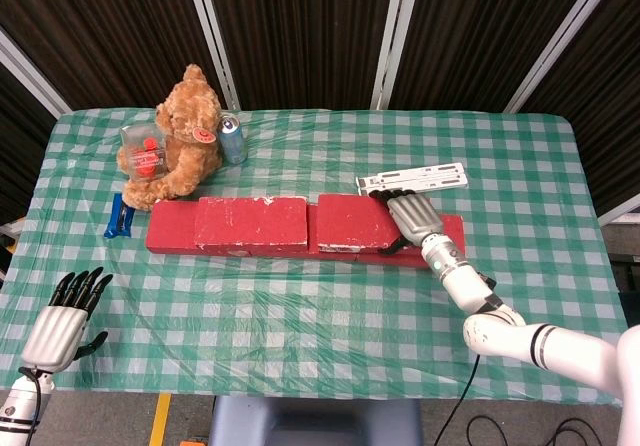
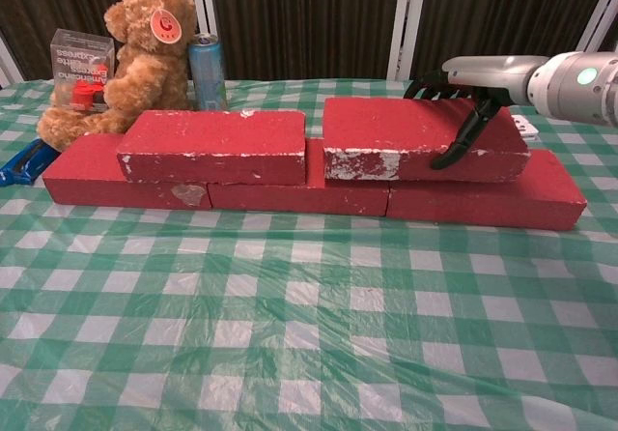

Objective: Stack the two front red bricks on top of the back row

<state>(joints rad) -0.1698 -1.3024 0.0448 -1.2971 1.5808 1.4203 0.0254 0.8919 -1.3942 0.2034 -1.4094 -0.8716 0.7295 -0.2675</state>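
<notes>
Three red bricks form a bottom row [image 1: 170, 234] [image 2: 483, 197] across the table. A second-layer red brick [image 1: 250, 221] [image 2: 217, 146] lies on its left part. Beside that one, another red brick [image 1: 352, 221] [image 2: 386, 146] lies flat on the row's right part with a narrow gap between them. My right hand [image 1: 412, 216] [image 2: 465, 98] grips this brick at its right end, with fingers over the top and the thumb on the front face. My left hand [image 1: 65, 316] hangs with its fingers spread above the table's front-left corner, holding nothing, in the head view only.
A teddy bear [image 1: 182, 136] [image 2: 145, 49], a blue can [image 1: 232, 139] [image 2: 206, 71] and a clear box [image 1: 143, 151] [image 2: 82, 69] stand behind the left bricks. A blue item [image 1: 119, 216] lies at the far left. A white strip [image 1: 415, 177] lies behind the right brick.
</notes>
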